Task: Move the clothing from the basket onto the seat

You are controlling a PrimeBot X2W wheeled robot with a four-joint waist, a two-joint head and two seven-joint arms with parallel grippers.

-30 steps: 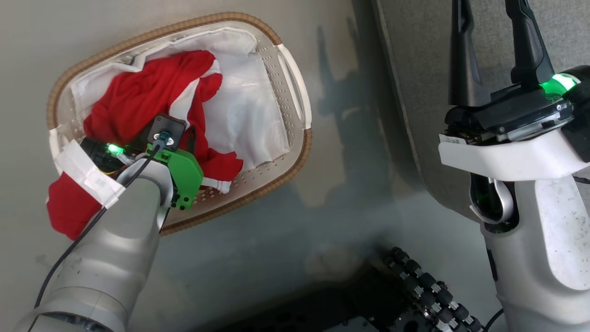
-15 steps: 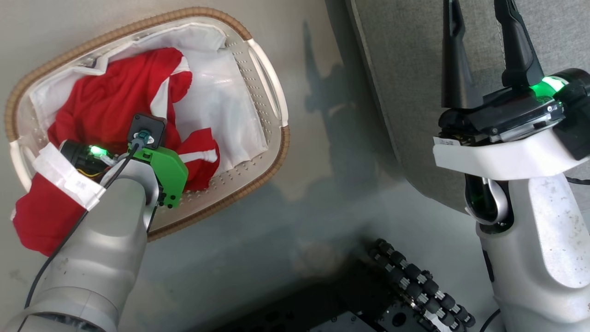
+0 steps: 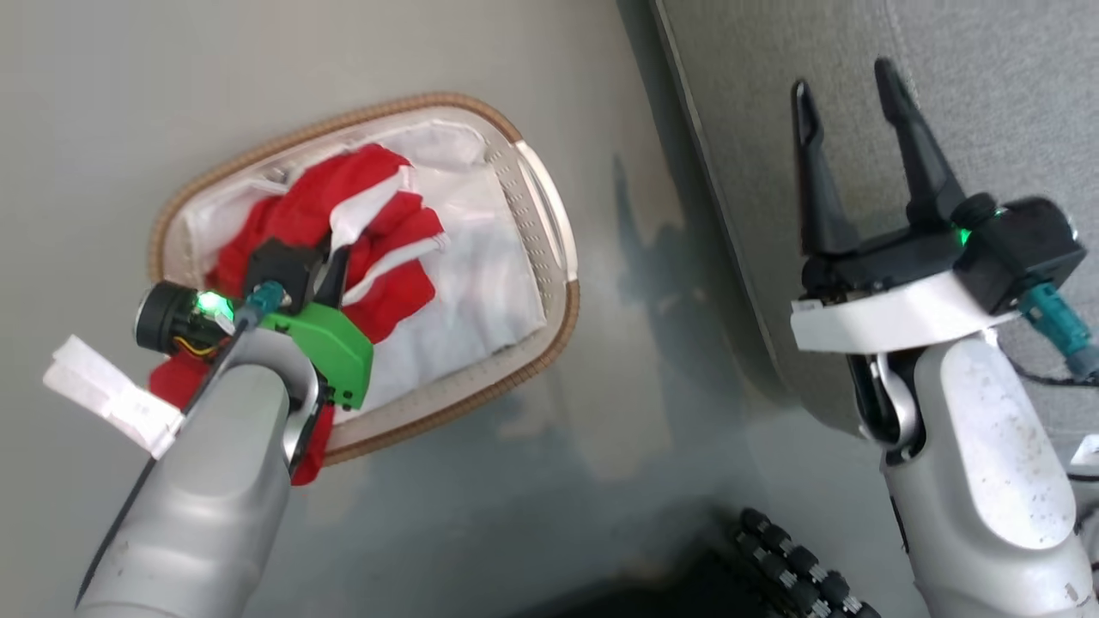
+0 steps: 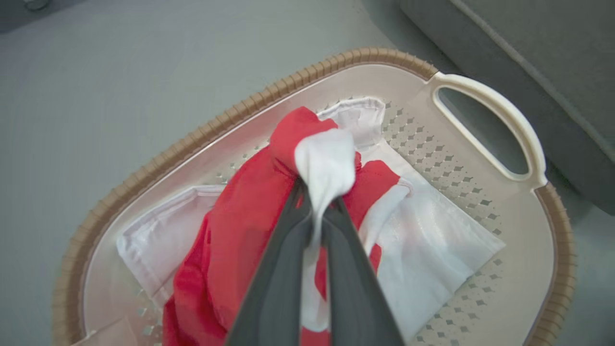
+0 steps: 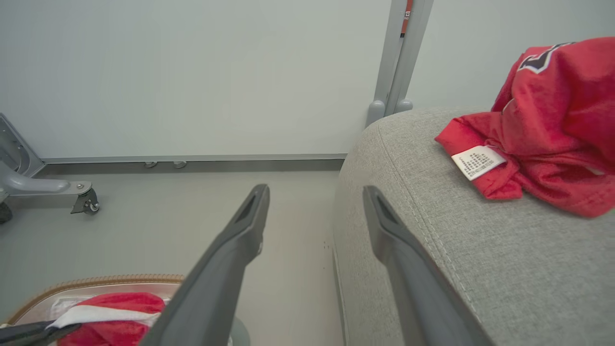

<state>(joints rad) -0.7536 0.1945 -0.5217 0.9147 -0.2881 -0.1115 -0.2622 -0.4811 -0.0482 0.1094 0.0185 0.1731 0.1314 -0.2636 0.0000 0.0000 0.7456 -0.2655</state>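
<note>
On grey fabric sofa seat (image 5: pixel 480 269), red jersey with navy letters (image 5: pixel 547 139) was already laid, ahead-right of right tool (image 5: pixel 315 190), which was spread and empty. In left tool (image 4: pixel 317 202), red white-striped shorts (image 4: pixel 240 230) were pinched, trailing beyond fingertips into cream perforated basket (image 4: pixel 192 139). Task judged half done: shorts left to be moved.

1. The basket (image 3: pixel 562 322) sits on the floor (image 3: pixel 343 51), left of the seat (image 3: pixel 987 103) and apart from it.
2. The shorts (image 3: pixel 361 197) are in the basket, over the sheet (image 3: pixel 489 283).
3. The jersey (image 5: pixel 547 120) lies on the seat.
</note>
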